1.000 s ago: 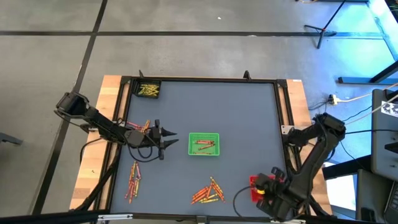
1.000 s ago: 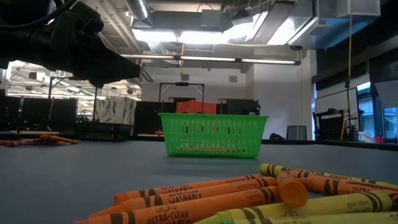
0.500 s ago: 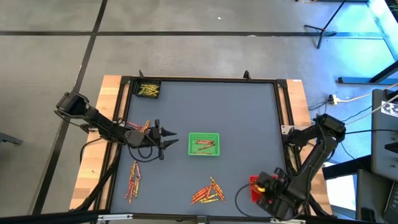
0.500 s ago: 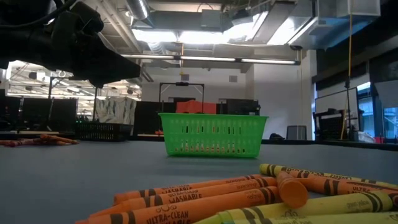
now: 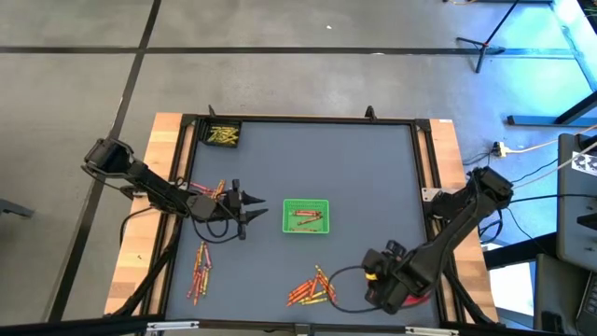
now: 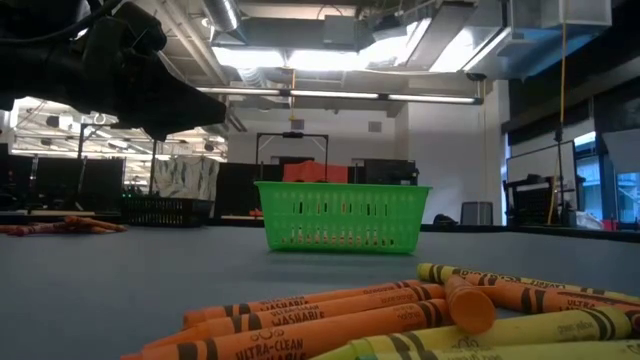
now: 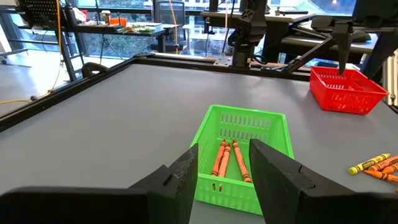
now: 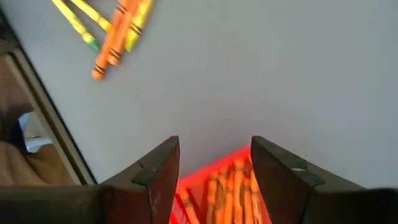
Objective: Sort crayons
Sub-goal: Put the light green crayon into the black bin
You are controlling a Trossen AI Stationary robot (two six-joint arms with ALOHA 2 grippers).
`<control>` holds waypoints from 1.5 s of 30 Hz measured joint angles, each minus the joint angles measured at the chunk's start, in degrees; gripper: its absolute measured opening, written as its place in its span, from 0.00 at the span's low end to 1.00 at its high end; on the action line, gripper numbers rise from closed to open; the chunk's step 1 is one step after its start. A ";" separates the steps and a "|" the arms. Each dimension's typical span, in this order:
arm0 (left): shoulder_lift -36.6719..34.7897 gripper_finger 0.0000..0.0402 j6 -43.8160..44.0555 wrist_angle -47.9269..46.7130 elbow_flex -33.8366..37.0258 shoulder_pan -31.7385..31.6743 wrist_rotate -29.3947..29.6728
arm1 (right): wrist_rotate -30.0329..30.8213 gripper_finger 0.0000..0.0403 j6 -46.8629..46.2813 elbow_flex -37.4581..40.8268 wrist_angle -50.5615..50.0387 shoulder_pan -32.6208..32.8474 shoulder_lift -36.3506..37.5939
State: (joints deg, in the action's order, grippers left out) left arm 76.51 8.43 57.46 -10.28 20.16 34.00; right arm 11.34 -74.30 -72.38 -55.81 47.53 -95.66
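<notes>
Loose crayons lie in a pile (image 5: 312, 287) near the table's front edge, and they show large in the low view (image 6: 330, 320). More crayons (image 5: 201, 269) lie at the left. A green tray (image 5: 306, 217) at mid-table holds orange crayons (image 7: 227, 158). My left gripper (image 5: 254, 214) hovers open just left of that tray, with nothing between its fingers. My right gripper (image 8: 214, 168) stands open over the red tray (image 8: 208, 177), which holds orange crayons (image 8: 230, 193). In the high view it (image 5: 378, 283) is right of the near pile.
A black tray (image 5: 222, 135) with yellow crayons sits at the far left corner. Another small crayon cluster (image 5: 217, 190) lies by the left arm. A raised black frame (image 5: 422, 159) edges the grey mat. Bare mat spreads across the far right.
My right arm has swung toward the table's left, and its gripper has come from over the red tray toward the near crayon pile. The arm now covers most of that tray in the high view. The left arm and the crayons have kept still.
</notes>
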 joint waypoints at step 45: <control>0.00 0.32 -4.51 3.13 0.00 -0.37 -0.66 | 7.04 0.49 33.11 0.04 25.62 -6.38 -11.87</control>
State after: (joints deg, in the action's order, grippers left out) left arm 76.51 3.92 60.59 -10.28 19.79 33.34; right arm 18.37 -41.19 -72.34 -30.18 41.15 -107.53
